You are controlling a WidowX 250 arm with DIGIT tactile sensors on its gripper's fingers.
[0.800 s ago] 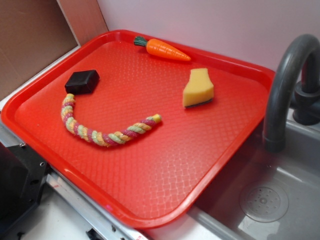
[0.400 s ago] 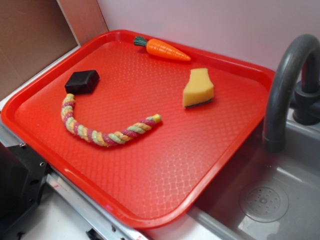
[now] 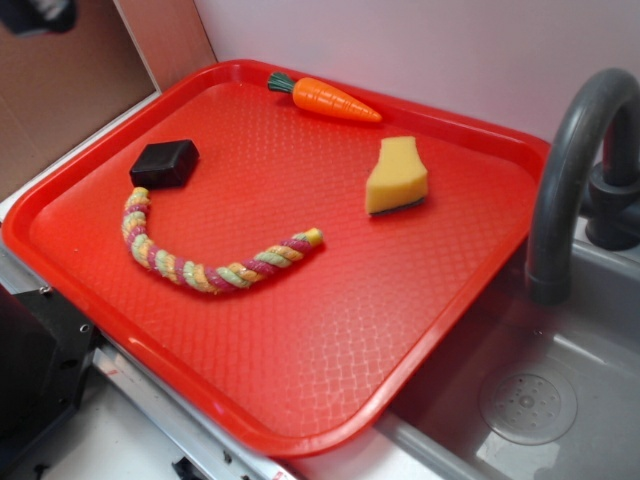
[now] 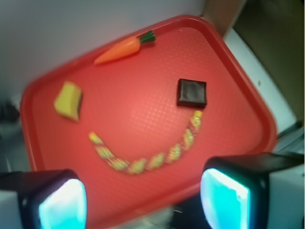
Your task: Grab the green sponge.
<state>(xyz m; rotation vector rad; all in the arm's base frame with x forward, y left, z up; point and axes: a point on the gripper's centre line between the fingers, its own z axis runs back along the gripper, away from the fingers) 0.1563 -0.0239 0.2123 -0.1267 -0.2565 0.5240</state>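
Note:
The green sponge [image 3: 396, 176] is a yellow waisted foam piece with a thin dark layer underneath. It lies on the right part of the red tray [image 3: 300, 330]. In the wrist view the green sponge [image 4: 68, 100] sits at the tray's left side, far beyond the fingers. My gripper [image 4: 143, 200] is open, high above the tray's near edge, with nothing between its glowing cyan pads [image 4: 224, 199]. In the exterior view only a dark bit of the gripper [image 3: 38, 14] shows at the top left corner.
An orange toy carrot [image 3: 325, 98] lies at the tray's far edge. A black square block [image 3: 164, 163] and a multicoloured rope [image 3: 205, 262] lie on the tray's left half. A grey tap [image 3: 578, 170] and sink [image 3: 540, 400] stand to the right.
A dark part of the gripper has come into the exterior view at the top left corner. Nothing on the tray has moved.

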